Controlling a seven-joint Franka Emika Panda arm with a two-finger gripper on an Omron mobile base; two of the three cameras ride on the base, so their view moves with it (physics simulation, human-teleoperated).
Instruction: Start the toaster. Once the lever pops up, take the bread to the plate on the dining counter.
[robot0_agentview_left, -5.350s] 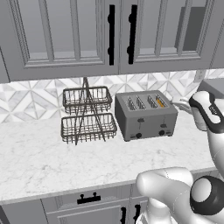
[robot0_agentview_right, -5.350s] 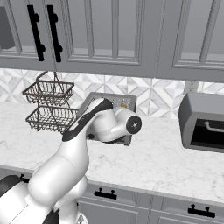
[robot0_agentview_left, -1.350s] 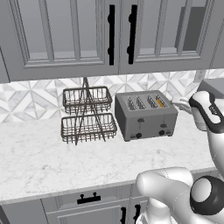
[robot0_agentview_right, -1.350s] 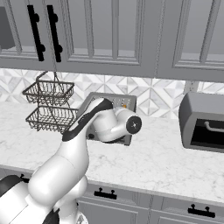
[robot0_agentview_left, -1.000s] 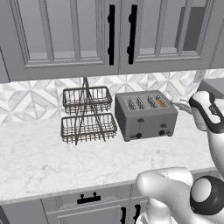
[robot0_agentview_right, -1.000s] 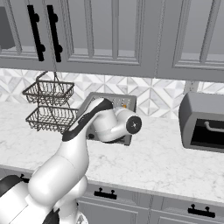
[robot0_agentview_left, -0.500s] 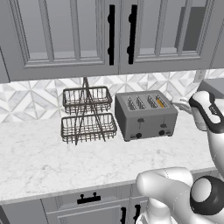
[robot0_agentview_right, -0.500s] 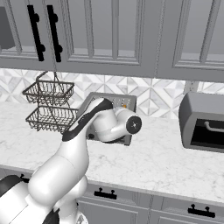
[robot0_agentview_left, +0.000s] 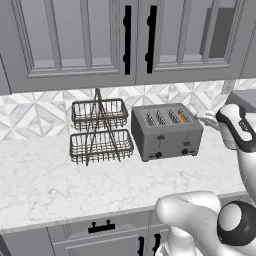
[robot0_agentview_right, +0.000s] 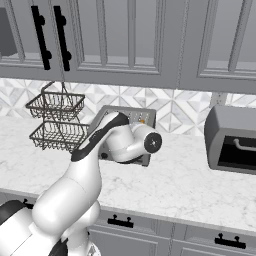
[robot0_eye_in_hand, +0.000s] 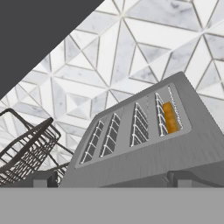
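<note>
Grey brushed metal marks the toaster, a boxy four-slot unit standing right of centre in the left base view, on a white grey-veined marble counter. Two small dark levers and two knobs sit on its front face. The bread, a tan-orange slice, sits down in the rightmost slot as that view shows it; in the hand view it appears as an orange strip in the slot at the upper right of the toaster top, the other three slots showing bare wire guides.

Just left of the toaster stands a two-tier dark wire basket rack, near it but apart from it. Behind both runs a backsplash of white and grey triangular tiles, and grey cabinet doors with black handles fill the top of the frame.

The gripper shows at the bottom of the hand view as two dark fingertips, set far apart near the left and right of the frame, spread wide with nothing between them. They hang above the front edge of the toaster without touching it.

In the right base view the white arm curves up from the lower left and covers most of the toaster; a dark grey appliance with an open front sits at the right edge.
</note>
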